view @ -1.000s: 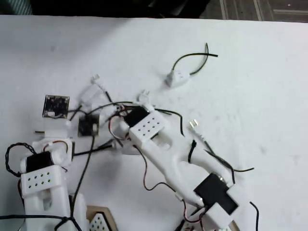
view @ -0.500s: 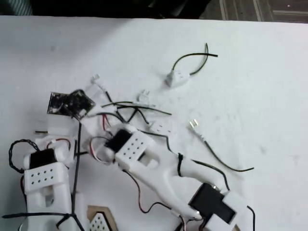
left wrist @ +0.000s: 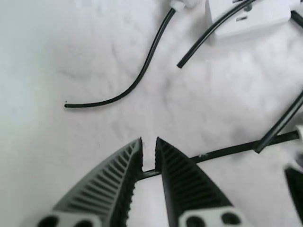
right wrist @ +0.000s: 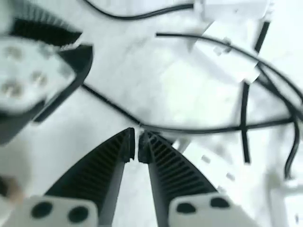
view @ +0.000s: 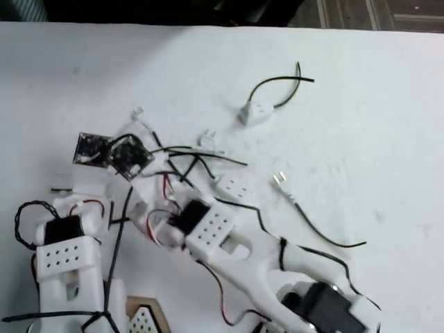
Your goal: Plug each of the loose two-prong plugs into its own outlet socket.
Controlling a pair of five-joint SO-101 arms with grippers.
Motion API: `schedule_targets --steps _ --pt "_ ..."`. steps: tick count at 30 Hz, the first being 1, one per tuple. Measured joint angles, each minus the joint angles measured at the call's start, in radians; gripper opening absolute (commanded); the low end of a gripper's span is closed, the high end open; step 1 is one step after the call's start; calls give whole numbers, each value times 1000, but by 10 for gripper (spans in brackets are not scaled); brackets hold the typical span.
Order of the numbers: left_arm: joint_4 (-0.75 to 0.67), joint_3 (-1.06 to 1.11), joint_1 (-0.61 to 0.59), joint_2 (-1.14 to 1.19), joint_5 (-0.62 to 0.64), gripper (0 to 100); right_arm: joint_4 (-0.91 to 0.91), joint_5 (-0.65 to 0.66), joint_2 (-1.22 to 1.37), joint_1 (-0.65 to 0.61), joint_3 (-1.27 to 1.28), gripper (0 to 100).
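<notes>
Beside centre socket block (view: 232, 184): loose two-prong plug (view: 279, 179) lies just right of it, unplugged, prongs turned roughly toward block. Second socket (view: 253, 111) well apart, up-table of block. Left gripper (left wrist: 149, 144) fingers closed to slit, black cable (left wrist: 227, 149) entering at tips. Right gripper (right wrist: 137, 135) likewise, cable crossing tips. Firm clamp unconfirmed either side. Recommend: grasp plug body, not cable; other arm steadies block; square prongs to slots before pushing.
</notes>
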Motion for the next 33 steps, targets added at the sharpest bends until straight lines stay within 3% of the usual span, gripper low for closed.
schedule_targets --steps 12,16,25,33 --pt "8 3 -6 0 5 68 295 -37 -71 -25 18 17" --pt "8 3 -8 0 5 69 362 -37 -75 -100 18 18" --pt "8 3 -8 0 5 68 373 -37 -84 -157 14 18" --pt "-18 3 -55 0 5 68 382 -37 -276 -103 3 17"
